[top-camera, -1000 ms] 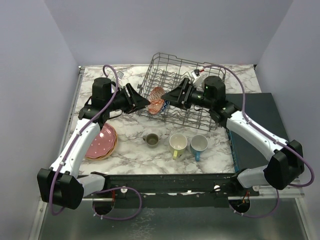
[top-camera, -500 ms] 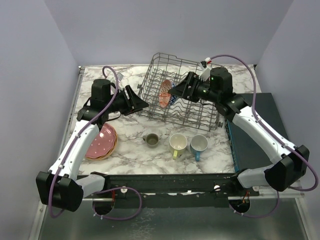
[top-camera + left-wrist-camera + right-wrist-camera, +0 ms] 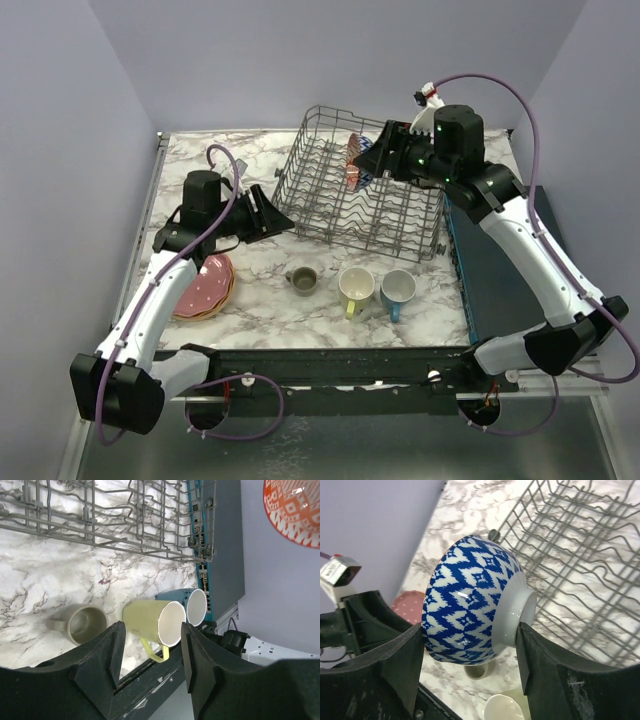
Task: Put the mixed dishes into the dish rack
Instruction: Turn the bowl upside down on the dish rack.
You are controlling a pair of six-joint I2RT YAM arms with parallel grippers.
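When scanning outward from the arm bases, find three mugs first, in a row on the marble table [image 3: 260,270], mouths up: grey-beige mug [image 3: 302,281], pale yellow mug [image 3: 356,288], blue mug [image 3: 397,290]. Left of them, a stack of plates [image 3: 203,287], pink on top. Farther back, note the left gripper [image 3: 283,212] just beside the left corner of the dish rack [image 3: 330,200], parted about midway and gripping nothing. Beyond that, over the rack's far side, see the patterned bowl [image 3: 470,605] turned on edge and clamped in the right gripper [image 3: 470,630]. Outside: glossy blue-and-white zigzag diamonds, with a plain white foot ring pressed against one finger. Inside: orange-red with a white pattern. Not touching the tines.
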